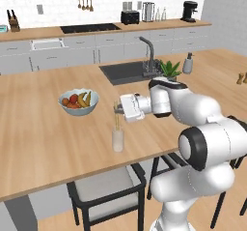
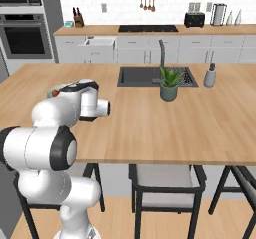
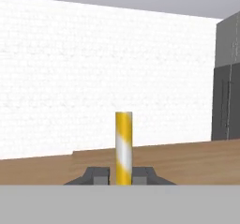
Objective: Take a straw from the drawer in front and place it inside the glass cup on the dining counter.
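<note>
Pincer (image 1: 116, 110) grips thin striped straw (image 3: 123, 145) above clear cylindrical glass cup (image 1: 117, 140)

On the worktop (image 1: 43, 143), the fruit bowl (image 1: 78, 102) lies left of the glass cup (image 1: 117, 140); the straw (image 1: 116, 121) stands above the cup, the sink (image 1: 126, 72) behind.

Two base cameras sit behind the white arm (image 1: 193, 128) — left and right — looking forward and down, sharing the long light-brown wooden counter (image 2: 165, 128); the hand camera looks level along the fingers, close to the yellow-and-white straw (image 3: 123, 145).
</note>
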Robot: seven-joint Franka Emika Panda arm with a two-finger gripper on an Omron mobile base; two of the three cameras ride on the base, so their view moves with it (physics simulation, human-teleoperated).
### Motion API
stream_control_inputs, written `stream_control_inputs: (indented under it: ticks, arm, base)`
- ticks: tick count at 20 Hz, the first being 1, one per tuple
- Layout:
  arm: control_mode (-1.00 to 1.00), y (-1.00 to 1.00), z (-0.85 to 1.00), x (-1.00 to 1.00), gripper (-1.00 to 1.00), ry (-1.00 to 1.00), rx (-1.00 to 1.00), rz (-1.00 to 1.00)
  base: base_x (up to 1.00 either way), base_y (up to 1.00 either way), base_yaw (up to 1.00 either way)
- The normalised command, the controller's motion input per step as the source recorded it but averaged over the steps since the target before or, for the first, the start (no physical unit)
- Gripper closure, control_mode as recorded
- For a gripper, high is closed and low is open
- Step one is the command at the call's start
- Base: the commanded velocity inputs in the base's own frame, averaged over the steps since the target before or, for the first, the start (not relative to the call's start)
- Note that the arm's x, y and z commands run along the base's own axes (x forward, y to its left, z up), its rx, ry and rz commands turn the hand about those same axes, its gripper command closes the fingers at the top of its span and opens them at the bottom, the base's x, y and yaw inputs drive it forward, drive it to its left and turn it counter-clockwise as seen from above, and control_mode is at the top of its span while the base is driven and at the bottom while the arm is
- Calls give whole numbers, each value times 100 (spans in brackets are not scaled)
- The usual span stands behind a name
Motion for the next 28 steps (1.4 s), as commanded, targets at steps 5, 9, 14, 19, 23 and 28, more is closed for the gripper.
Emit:
stream_control_inputs:
  ticks: [5,9,14,19,23,28]
  arm:
    - [-100,0,-21,12,100,-3,0,2]
    - [-100,1,-21,15,100,-2,0,2]
    - [-100,5,-19,17,100,0,0,1]
    - [-100,0,-8,-29,100,0,0,0]
    - [-100,0,-11,-45,100,0,0,0]
    - [-100,0,-16,-23,-100,0,0,0]
  base:
    - [0,0,0]
    - [0,0,0]
    - [0,0,0]
    - [0,0,0]
    - [0,0,0]
    - [0,0,0]
